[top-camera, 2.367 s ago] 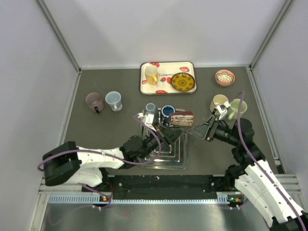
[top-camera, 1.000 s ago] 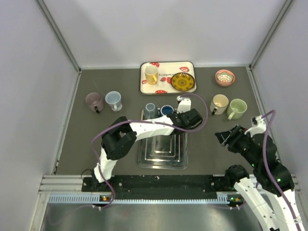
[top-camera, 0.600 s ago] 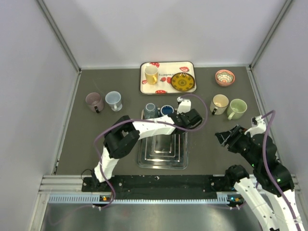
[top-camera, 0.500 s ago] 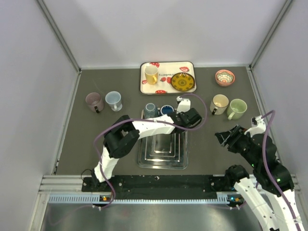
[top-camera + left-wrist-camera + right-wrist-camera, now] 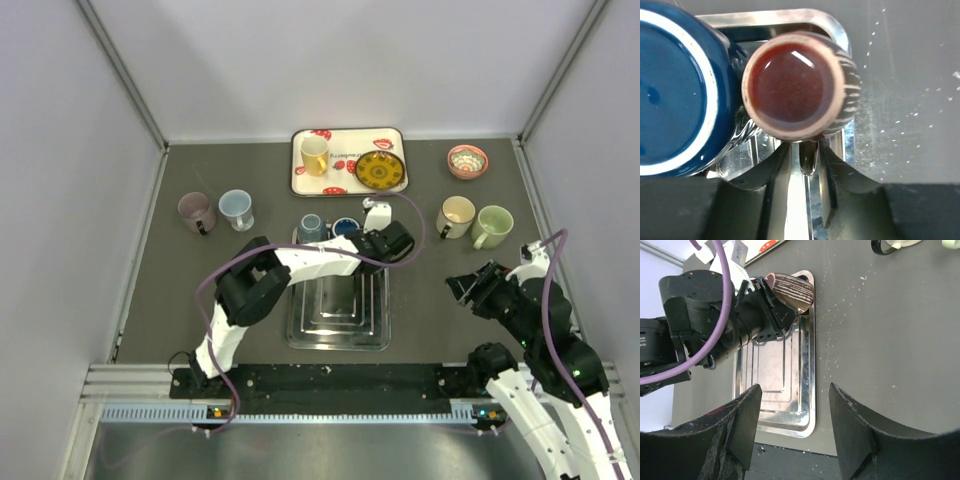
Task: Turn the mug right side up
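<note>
Two fingers [image 5: 777, 167]: those of your left hand [image 5: 804, 150] stand parted only a little, either side of the handle [image 5: 808, 159] of the brown striped mug [image 5: 792, 85]. A sliver of light shows beside the handle, so the hold looks slack, not clamped.
Mug: it stands in the far right corner of the metal tray [image 5: 790, 17], tight beside the blue mug [image 5: 670, 85]; whether they touch, you cannot tell.
Heading: a glossy well ringed by a pale rim faces your wrist camera. That is likely the base, with the long axis near upright and the handle toward the hand.
Risk: pull back crooked and a finger may hook the handle and tip the mug. It could also rock on the tray's raised lip or knock the blue mug.
Right hand [image 5: 795, 387]: partly open and empty, well apart over the bench [image 5: 880, 340].
</note>
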